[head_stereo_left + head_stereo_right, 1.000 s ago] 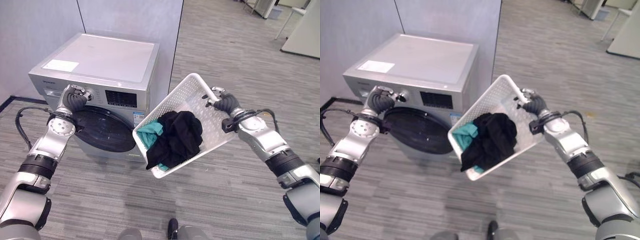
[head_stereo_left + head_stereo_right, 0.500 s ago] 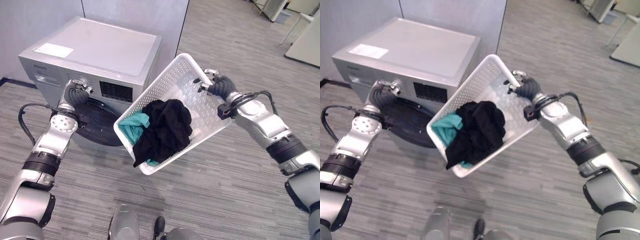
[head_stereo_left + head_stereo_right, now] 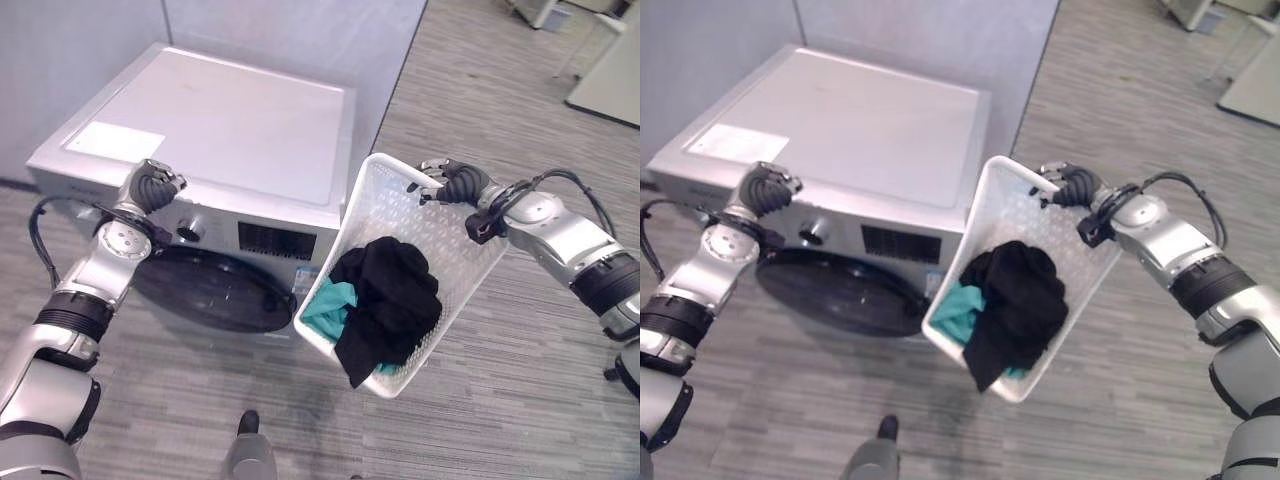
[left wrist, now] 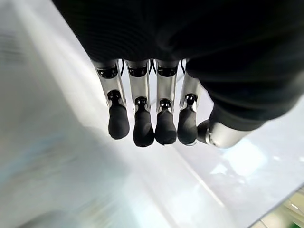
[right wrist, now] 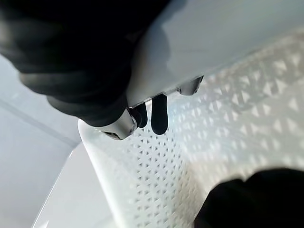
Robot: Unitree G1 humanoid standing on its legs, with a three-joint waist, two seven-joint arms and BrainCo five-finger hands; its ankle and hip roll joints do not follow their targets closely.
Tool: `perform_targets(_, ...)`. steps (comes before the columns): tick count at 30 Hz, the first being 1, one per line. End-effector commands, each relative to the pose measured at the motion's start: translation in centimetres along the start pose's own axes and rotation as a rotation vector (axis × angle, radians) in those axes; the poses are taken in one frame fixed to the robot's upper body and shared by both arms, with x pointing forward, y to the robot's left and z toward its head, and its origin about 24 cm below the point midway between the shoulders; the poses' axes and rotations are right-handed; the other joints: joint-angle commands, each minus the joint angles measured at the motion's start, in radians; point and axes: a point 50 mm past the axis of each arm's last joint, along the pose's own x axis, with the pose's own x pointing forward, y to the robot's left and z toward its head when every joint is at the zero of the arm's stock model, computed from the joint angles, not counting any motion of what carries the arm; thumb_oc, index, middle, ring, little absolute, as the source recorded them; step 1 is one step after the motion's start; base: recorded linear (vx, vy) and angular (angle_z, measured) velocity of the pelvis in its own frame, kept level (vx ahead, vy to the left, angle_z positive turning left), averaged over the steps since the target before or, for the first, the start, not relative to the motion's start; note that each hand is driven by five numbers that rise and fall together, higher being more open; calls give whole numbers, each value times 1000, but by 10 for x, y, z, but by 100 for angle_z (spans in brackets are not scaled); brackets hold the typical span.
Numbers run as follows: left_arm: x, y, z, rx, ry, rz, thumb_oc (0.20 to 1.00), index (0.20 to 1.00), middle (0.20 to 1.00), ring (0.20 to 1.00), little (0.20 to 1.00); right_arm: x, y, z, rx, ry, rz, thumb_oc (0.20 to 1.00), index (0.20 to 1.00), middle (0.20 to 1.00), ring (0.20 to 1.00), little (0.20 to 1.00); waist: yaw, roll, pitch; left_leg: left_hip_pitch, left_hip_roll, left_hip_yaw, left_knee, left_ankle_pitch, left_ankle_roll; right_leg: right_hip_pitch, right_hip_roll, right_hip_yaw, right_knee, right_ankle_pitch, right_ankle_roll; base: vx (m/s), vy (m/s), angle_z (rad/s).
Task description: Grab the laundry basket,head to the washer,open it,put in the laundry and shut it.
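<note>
The right hand (image 3: 455, 183) grips the laundry basket (image 3: 400, 275) rim; the left hand (image 3: 150, 185), curled and empty, is at the washer (image 3: 230, 150) front edge; next, open the door (image 3: 205, 290)

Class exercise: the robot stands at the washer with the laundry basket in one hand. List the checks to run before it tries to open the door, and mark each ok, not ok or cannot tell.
1. Right hand curled on the laundry basket rim: ok.
2. Clothes inside the basket: ok, though black cloth hangs over its low edge.
3. Washer close in front: ok.
4. Washer door shut: ok.
5. Left hand at the door handle: not ok, it is curled by the control panel's top edge.
6. Handle position: cannot tell.
</note>
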Motion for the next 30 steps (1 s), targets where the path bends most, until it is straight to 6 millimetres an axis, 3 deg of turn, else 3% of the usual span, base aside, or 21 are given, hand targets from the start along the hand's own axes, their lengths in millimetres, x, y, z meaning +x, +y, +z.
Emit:
perform_targets(1,1,-29,9,16,-50,-87,200,200,200,200,200,-3,-53,163,234,-591,-277,200,200,200,200,200,98,25,-167,-5,2,-79,17,-49,36,-134,1,70,376,-109,35,163,296,-41)
perform_targets(3,2,-30,12,19,-52,-89,200,200,200,200,200,-2,-52,166,237,-594,-275,200,200,200,200,200,97,28,-157,3,-4,-77,18,-58,51,-179,3,89,458,-97,37,20,158,-13)
perform_targets(4,3,-29,12,19,-45,-89,200,200,200,200,200,0,-49,174,245,-609,-270,200,200,200,200,200,94,48,-129,22,-6,-74,22,-69,73,-244,-11,67,580,-50,51,-10,155,1)
perform_targets(5,3,-27,12,15,-43,-83,200,200,200,200,200,0,-50,175,256,-611,-274,200,200,200,200,200,93,53,-123,31,-5,-73,21,-72,79,-271,-20,48,605,-51,50,56,174,-8)
perform_targets(8,3,-24,10,10,-38,-80,200,200,200,200,200,0,-53,177,243,-604,-284,200,200,200,200,200,83,54,-119,47,-12,-79,14,-78,79,-293,-17,16,563,-69,48,59,17,-11)
perform_targets(11,3,-19,7,15,-28,-68,200,200,200,200,200,1,-54,181,217,-594,-302,200,200,200,200,200,69,56,-121,54,-10,-80,15,-93,60,-278,-39,-30,397,-90,49,79,-80,-8)
perform_targets(12,3,-17,4,23,-16,-62,200,200,200,200,200,1,-57,180,212,-581,-315,200,200,200,200,200,63,55,-122,54,-7,-86,20,-96,45,-273,-57,-23,319,-65,58,50,-105,-6)
perform_targets(15,4,-12,-1,30,5,-42,200,200,200,200,200,-1,-65,179,190,-563,-356,200,200,200,200,200,57,50,-122,65,11,-84,25,-101,25,-258,-77,7,271,-13,72,47,-155,15)
perform_targets(18,4,-7,-4,40,9,-33,200,200,200,200,200,-2,-69,176,177,-546,-380,200,200,200,200,200,65,33,-145,67,20,-62,18,-108,9,-187,-75,-29,147,-34,78,56,-121,3)
perform_targets(22,-1,-18,-13,18,38,-57,200,200,200,200,200,-4,-83,165,197,-498,-444,200,200,200,200,200,57,20,-182,79,75,-67,-28,-77,-25,-141,-4,-25,39,-51,66,85,-213,-5)
perform_targets(30,-3,-38,-16,-6,62,-104,200,200,200,200,200,-19,-107,167,213,-502,-534,200,200,200,200,200,19,16,-183,71,139,-104,-89,-6,-73,-129,82,-32,4,-94,17,10,-176,5)
